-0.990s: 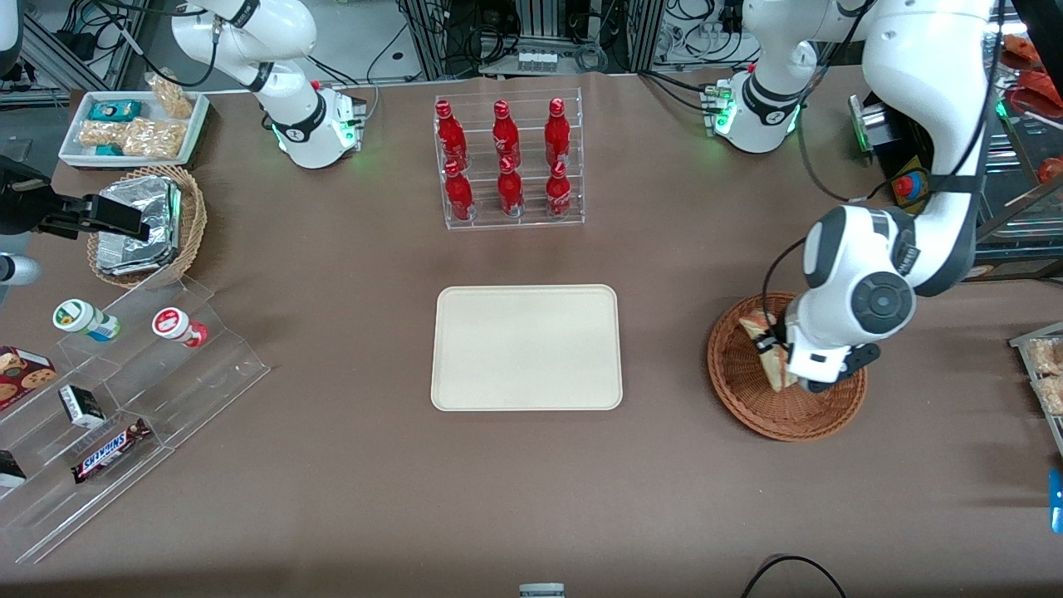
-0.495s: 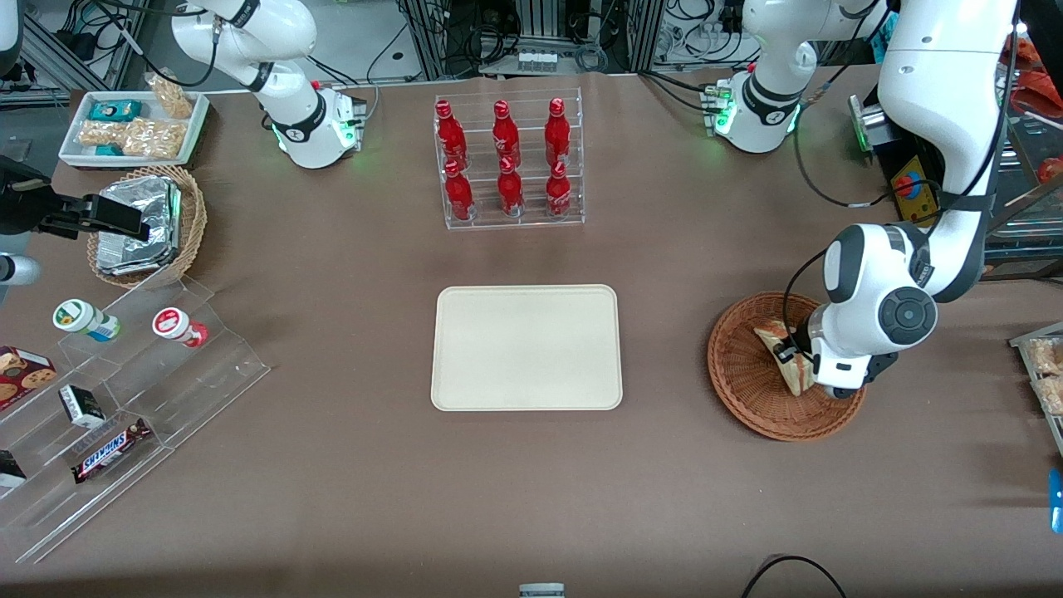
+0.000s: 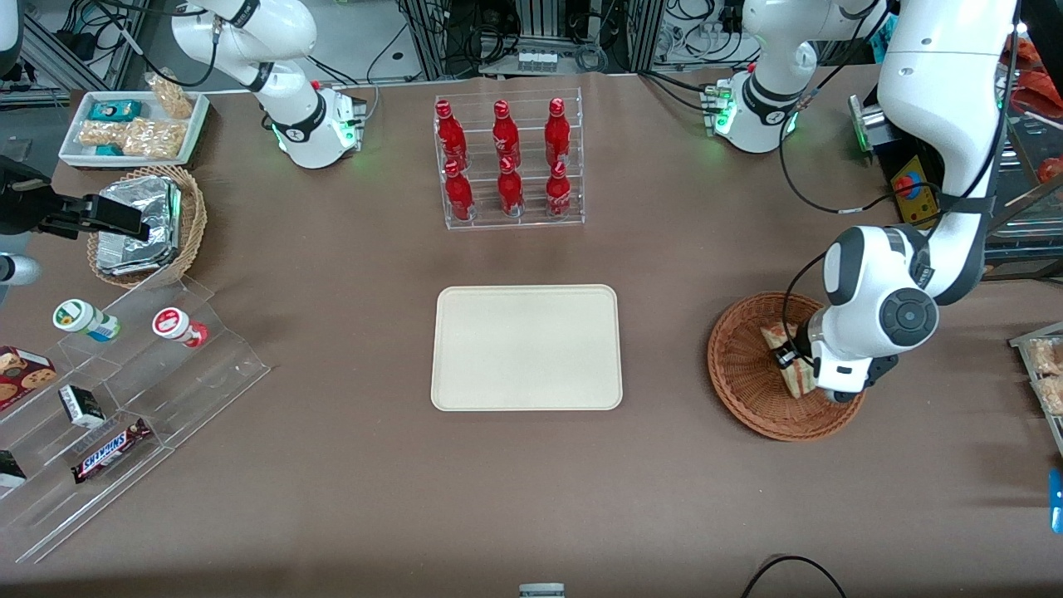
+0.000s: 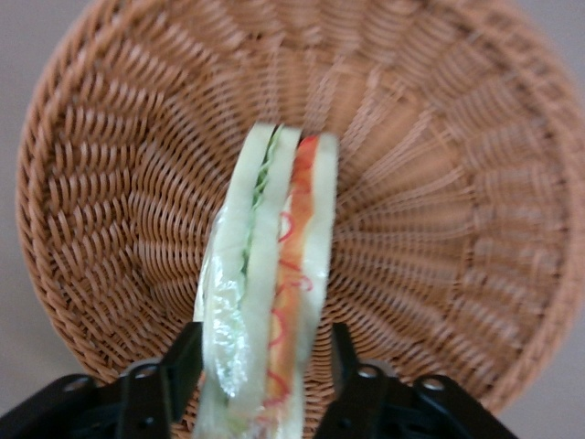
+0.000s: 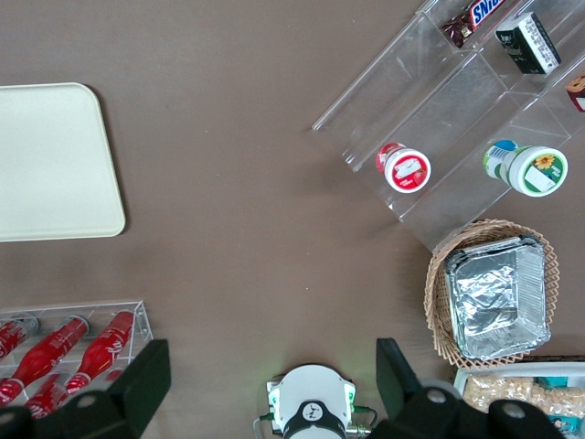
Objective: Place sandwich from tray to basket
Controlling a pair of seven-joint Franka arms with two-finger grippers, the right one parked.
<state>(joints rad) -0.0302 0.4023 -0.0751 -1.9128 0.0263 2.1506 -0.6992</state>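
Nearest the front camera, toward the parked arm's end, a clear stand [image 3: 166, 390] carries jars and snacks, its slope presumably there to face them outward. Next comes the round brown basket [image 3: 747, 399], which holds the sandwich [image 3: 797, 378] about in the middle; it lies on its narrow side, layers facing up, probably because it was gripped across its thickness. The left gripper [image 4: 267, 338] is low over the basket, its fingers apart, one on each flank of the sandwich. A gap shows beside one finger; whether the other touches the wrapping, one cannot tell. Such a stance suits letting go, since a wide spread leaves the filling unsqueezed.

Slightly farther is the pale tray [image 3: 526, 349], with the sandwich off it, so the task looks all but done. What remains is likely a straight lift, because a sideways pull could snag the film and tip the sandwich. Farther still, a clear rack [image 3: 484, 178] keeps red bottles [image 3: 511, 187] in order, well apart from the work.
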